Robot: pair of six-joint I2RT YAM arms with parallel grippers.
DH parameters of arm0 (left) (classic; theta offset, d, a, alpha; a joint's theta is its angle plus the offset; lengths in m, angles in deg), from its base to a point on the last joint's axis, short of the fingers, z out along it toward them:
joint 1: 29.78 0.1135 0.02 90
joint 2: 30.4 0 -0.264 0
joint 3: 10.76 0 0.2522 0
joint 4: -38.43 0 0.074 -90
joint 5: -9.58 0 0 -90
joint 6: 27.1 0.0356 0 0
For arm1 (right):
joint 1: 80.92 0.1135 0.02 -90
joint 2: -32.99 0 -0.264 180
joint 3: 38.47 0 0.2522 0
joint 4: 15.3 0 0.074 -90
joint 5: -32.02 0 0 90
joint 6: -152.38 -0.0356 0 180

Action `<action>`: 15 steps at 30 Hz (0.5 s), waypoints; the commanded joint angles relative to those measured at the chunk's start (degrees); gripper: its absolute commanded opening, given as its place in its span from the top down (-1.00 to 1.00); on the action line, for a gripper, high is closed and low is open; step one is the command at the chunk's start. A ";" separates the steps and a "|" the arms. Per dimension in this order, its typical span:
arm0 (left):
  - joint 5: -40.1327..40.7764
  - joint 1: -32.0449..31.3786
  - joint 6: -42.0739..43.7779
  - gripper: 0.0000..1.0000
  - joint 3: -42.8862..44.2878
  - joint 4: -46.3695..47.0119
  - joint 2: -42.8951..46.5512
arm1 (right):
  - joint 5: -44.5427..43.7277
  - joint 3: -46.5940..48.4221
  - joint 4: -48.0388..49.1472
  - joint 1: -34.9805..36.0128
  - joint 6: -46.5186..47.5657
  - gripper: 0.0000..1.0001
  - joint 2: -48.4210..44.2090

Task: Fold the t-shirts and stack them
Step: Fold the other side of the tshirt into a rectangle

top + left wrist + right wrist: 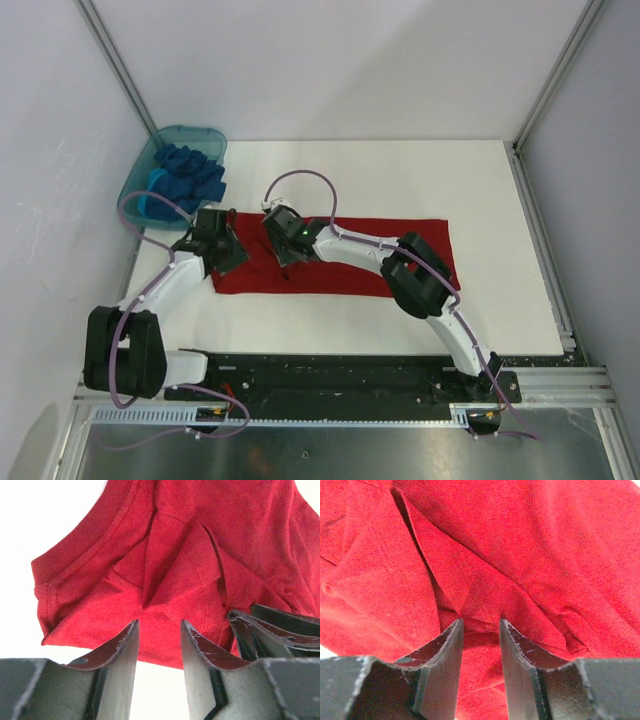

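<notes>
The red t-shirt (340, 280) lies as a long folded strip across the middle of the table. My left gripper (232, 255) is at its left end. In the left wrist view it (159, 625) stands open with a narrow gap, over the hem of the red t-shirt (175, 555), and bare table shows between the fingers. Just to the right, my right gripper (283, 250) is on the shirt. Its open jaws (481, 621) press into the red t-shirt (545, 545), and creases radiate from the tips. The blue t-shirts (190, 170) are bunched in the tub.
A translucent teal tub (150, 165) stands at the back left corner. Aluminium frame posts and white walls enclose the table on the left, right and back. In the left wrist view the right gripper's dark fingers (270, 625) are close beside my left one.
</notes>
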 commanded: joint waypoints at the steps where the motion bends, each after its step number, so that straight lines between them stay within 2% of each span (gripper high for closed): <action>1: -1.02 0.44 -0.18 0.14 2.81 0.84 -0.56 | -1.29 2.64 -0.38 0.02 -0.24 0.20 0.74; 5: -2.07 0.49 0.36 0.14 3.18 1.18 -1.40 | -1.68 2.30 -0.62 -0.08 -0.74 0.24 0.38; 15: -3.27 -0.69 2.29 0.15 5.61 2.23 -4.59 | -1.77 -4.28 1.81 -2.16 -4.23 0.79 -6.69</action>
